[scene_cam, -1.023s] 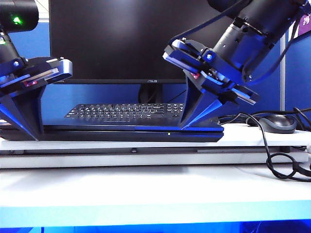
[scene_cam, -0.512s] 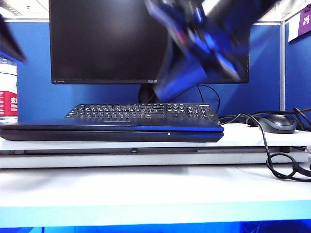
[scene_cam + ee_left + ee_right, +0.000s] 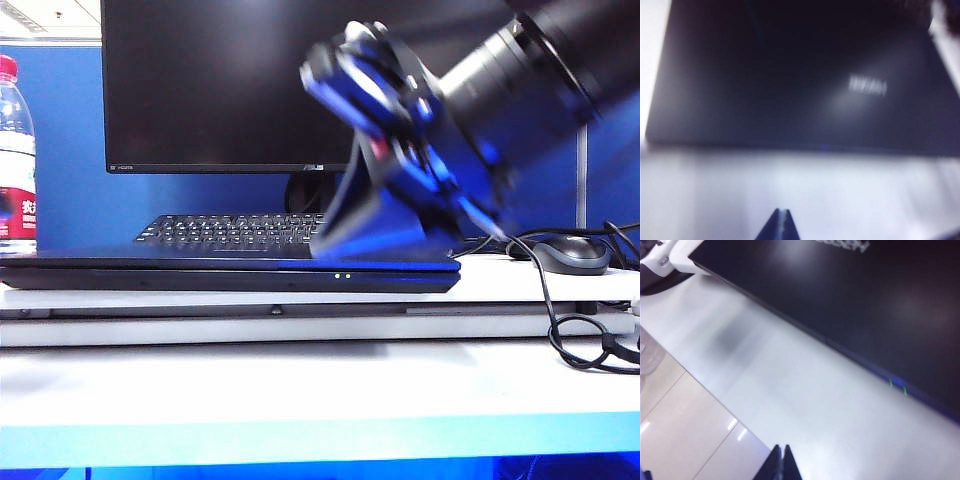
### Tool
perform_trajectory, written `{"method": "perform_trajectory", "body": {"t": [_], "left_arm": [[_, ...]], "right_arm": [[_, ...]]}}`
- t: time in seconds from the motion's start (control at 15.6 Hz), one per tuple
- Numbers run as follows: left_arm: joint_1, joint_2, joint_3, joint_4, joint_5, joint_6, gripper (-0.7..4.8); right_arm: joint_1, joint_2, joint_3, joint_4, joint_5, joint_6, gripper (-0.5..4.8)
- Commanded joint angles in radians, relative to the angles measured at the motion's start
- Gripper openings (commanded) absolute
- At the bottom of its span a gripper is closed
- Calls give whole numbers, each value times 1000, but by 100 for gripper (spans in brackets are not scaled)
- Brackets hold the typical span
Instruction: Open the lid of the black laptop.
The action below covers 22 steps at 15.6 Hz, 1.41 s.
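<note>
Black laptop [image 3: 230, 272] lies flat on white table [image 3: 300, 390], lid [image 3: 855, 300] fully down. Water bottle [image 3: 15, 160] at far left of ext. view, capped; contents unclear. Right gripper [image 3: 375, 215], blurred, over laptop's right front; its wrist cam shows fingertips [image 3: 780, 465] pressed together, holding nothing. Left gripper [image 3: 778, 227] seen only by own wrist cam, above table before laptop; both tips visible, closed together. Lid logo shows in wrist views only.
</note>
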State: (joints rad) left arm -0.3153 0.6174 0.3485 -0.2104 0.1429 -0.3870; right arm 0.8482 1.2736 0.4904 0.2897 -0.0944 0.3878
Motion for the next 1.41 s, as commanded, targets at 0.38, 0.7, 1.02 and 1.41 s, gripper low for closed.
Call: {"method": "perform_trajectory", "body": {"t": [0.38,0.7,1.02,1.41], "left_arm": [[0,2,-217,351,-82,-5,-5],[0,3,-320,571,-122,15,-5],[0,21,-334,603,-108,40,-5],[0,87,-333,641,-70,80,-5]], "right_arm": [[-6,-3,-38,149,98,-1,-1],[-16,-2,-38,149,129,-2,-1],[-47,-1,-38,148,121,-2,-1],[-49,-1,-38,126,118,2,-1]]}}
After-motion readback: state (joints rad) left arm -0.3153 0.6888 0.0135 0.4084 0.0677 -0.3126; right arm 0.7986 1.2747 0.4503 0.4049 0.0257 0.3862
